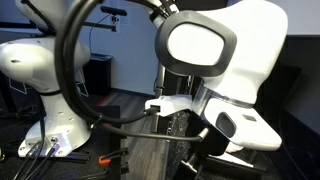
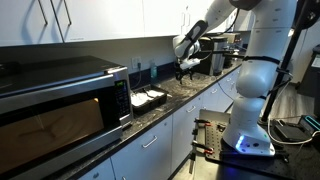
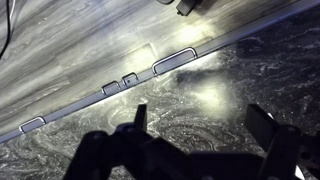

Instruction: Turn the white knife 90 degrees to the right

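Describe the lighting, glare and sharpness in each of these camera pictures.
In an exterior view the white arm fills the frame close up, bright against a dark room; in an exterior view the scene is evenly lit but soft; the wrist view is dim, with glare on the dark countertop and the jaws in silhouette.

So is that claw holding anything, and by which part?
Nothing. In the wrist view the gripper is open, only dark countertop between its fingers.

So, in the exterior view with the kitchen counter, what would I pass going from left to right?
Microwave → white objects on the counter → gripper hanging over the counter → robot's white base.
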{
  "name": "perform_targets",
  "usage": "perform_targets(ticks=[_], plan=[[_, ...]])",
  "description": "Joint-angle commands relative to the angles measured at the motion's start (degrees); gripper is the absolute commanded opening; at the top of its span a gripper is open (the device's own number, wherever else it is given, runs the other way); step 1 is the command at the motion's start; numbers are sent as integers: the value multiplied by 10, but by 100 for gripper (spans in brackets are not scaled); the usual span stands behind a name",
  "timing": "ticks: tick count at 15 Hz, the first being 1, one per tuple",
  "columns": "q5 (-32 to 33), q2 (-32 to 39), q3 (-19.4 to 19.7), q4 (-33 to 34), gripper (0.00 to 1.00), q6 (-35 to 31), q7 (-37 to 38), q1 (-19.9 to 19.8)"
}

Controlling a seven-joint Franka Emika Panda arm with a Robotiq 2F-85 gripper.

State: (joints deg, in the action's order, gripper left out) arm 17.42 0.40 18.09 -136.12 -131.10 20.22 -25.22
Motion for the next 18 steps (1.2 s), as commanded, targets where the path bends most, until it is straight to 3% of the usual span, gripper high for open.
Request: perform_targets(ticks=[1, 5, 14, 18], plan=[[-3, 6, 14, 7, 100, 2, -1, 16], [-5, 12, 15, 14, 100, 3, -1, 18], [-9, 81, 14, 36, 100, -61, -172, 27], [-86, 126, 4, 57, 100, -107, -243, 19]])
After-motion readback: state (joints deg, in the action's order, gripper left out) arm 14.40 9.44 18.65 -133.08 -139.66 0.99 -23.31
